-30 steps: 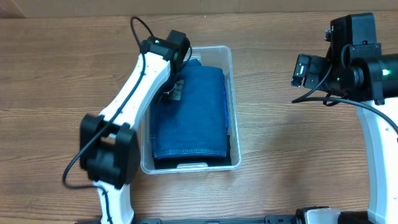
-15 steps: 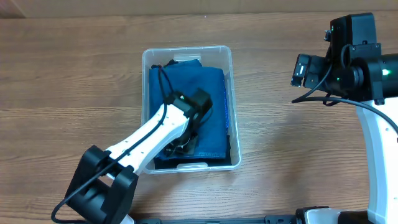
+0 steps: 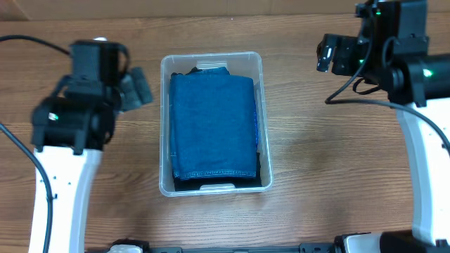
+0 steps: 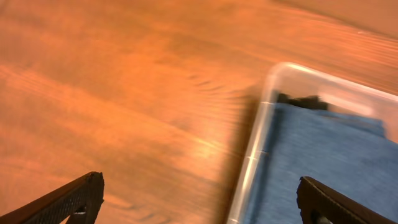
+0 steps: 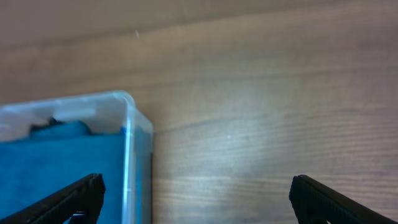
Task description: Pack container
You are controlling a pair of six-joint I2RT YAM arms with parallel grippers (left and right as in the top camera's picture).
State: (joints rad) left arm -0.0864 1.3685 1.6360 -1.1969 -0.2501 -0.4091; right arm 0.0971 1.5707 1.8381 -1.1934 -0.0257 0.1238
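Note:
The clear plastic container (image 3: 163, 126) sits mid-table, filled by a folded blue denim cloth (image 3: 213, 126) with something dark under it at the far end. My left gripper (image 3: 136, 88) hovers left of the container, open and empty. In the left wrist view the gripper (image 4: 199, 202) straddles the container's left rim (image 4: 256, 140), with the cloth (image 4: 329, 155) to the right. My right gripper (image 3: 329, 55) is raised off to the container's right, open and empty. The right wrist view has the gripper (image 5: 196, 202) above bare wood, the container's corner (image 5: 132, 118) and the cloth (image 5: 56, 168) at lower left.
The wooden table (image 3: 330, 154) stretches around the container on all sides. A dark bit of fabric (image 4: 300, 99) peeks out at the container's far end. Both white arms stand at the left and right sides.
My left arm has pulled out of the container to its left side, and its gripper has gone from shut to open. The right gripper shifted slightly up and left. The cloth stays put.

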